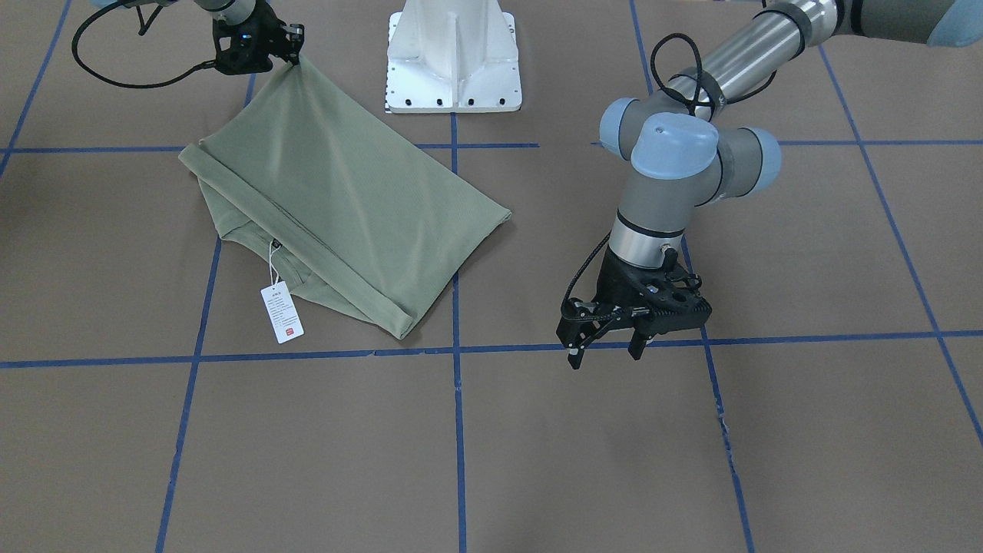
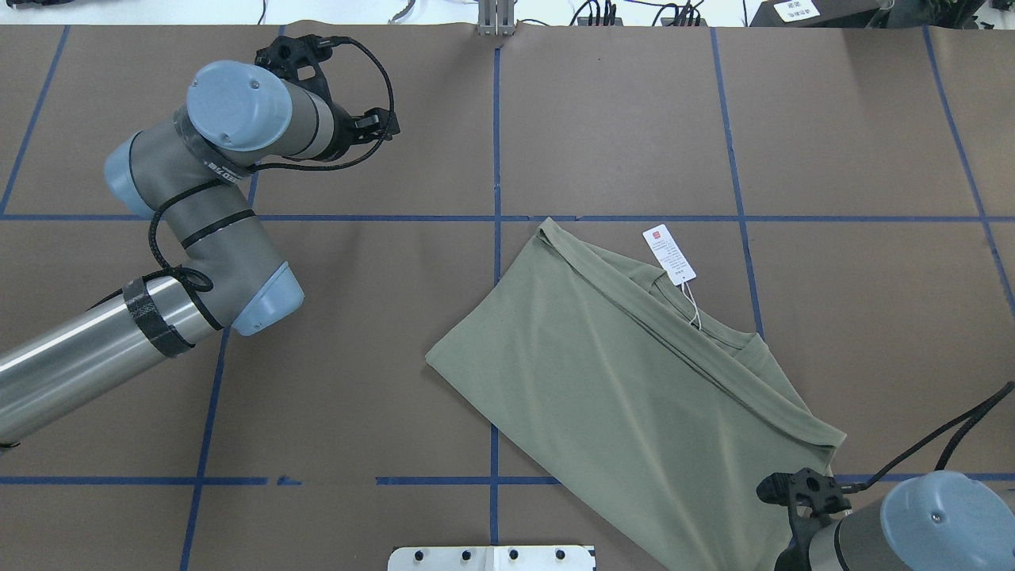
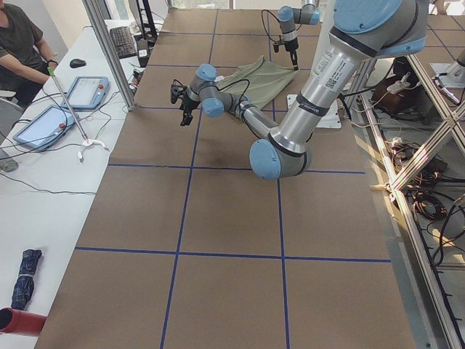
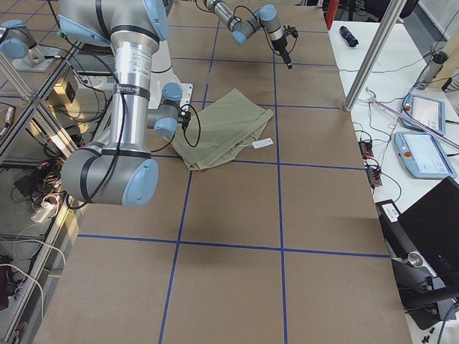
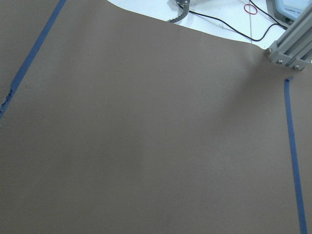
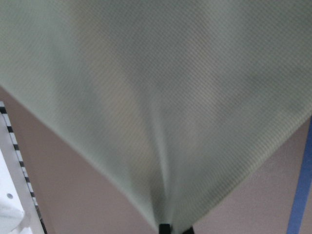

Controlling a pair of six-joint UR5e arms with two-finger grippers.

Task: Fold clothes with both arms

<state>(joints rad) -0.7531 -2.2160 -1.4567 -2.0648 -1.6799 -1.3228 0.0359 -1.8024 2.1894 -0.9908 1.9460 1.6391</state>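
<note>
In the right wrist view the shirt [image 6: 161, 97] is a soft blur, and only dark tips of the right end effector [image 1: 295, 54] show at the bottom edge. Overhead, that end effector's fingers sit under its own wrist, cut by the near edge. The sleeves and most of the collar lie beneath the folded-over layer. Print on the hang tag [image 1: 282, 311] is too small to read. Overhead, the left end effector [image 1: 604, 355] is largely masked by its wrist
</note>
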